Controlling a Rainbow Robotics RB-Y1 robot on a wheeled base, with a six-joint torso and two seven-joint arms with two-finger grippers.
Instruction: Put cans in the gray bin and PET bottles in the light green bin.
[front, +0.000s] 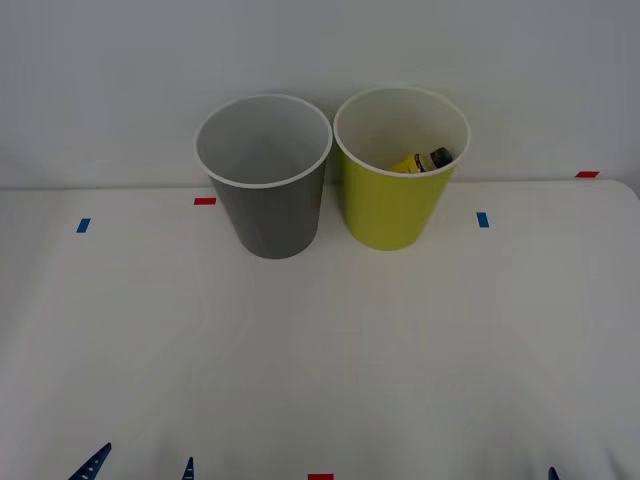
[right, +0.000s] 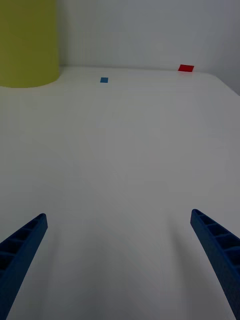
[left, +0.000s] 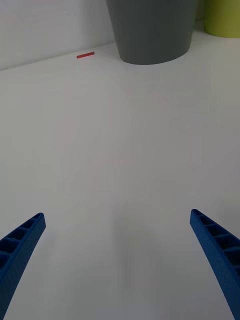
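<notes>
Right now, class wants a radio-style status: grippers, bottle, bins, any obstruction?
Left gripper and right gripper open, low over the near table. PET bottle lying inside the light green bin. Gray bin beside it. Nothing in the way.

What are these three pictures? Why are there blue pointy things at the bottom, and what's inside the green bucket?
A robot with two arms took these pictures. The first one comes from a camera up high, looking down at a white table. The other two come from small cameras on the robot's wrists, one on each arm.

The blue pointy things are the robot's fingers. The left claw and the right claw are both wide open, hanging low over the table near the robot, and they hold nothing.

At the far side of the table, next to each other, stand a gray bin and a light green bin. Inside the green one lies a small bottle with a yellow label and a black cap. What you can see of the gray bin's inside is bare. Small red and blue tape marks are stuck on the table.
</notes>
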